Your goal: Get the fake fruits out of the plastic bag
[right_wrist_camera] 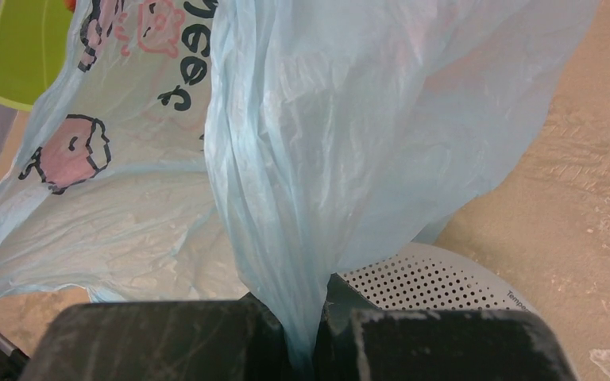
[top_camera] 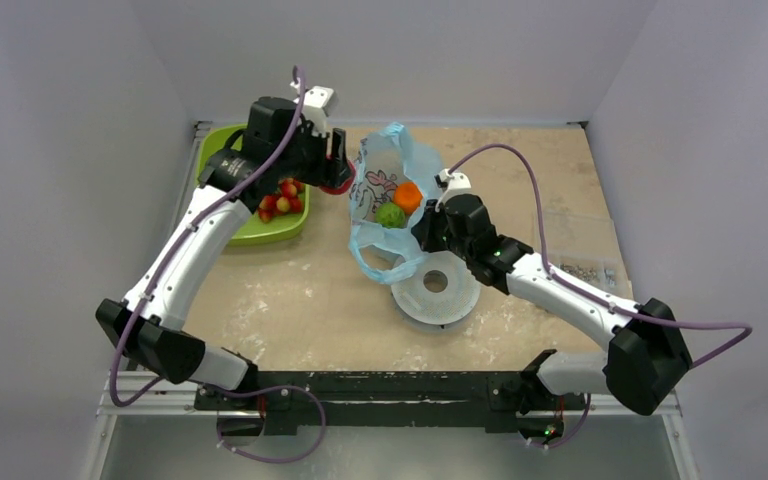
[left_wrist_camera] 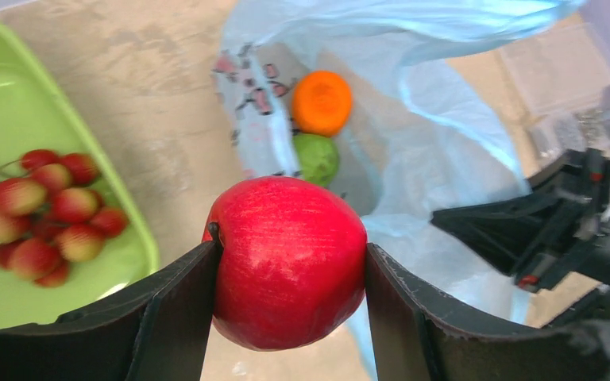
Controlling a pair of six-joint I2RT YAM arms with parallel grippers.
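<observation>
The light-blue plastic bag (top_camera: 385,185) lies open mid-table, its white cartoon panel facing up. An orange fruit (top_camera: 407,197) and a green fruit (top_camera: 391,215) sit inside it; both also show in the left wrist view, orange (left_wrist_camera: 322,101) and green (left_wrist_camera: 316,158). My left gripper (top_camera: 335,170) is shut on a red round fruit (left_wrist_camera: 286,260), held above the table between the bag (left_wrist_camera: 413,119) and the tray. My right gripper (top_camera: 428,228) is shut on a bunched fold of the bag (right_wrist_camera: 318,182). The cluster of red balls (top_camera: 282,199) lies in the tray, also in the left wrist view (left_wrist_camera: 40,214).
A lime-green tray (top_camera: 222,148) stands at the back left, its rim in the left wrist view (left_wrist_camera: 87,151). A white perforated disc (top_camera: 438,290) lies under the bag's near edge, also in the right wrist view (right_wrist_camera: 445,278). Small grey bits (top_camera: 585,270) lie at the right.
</observation>
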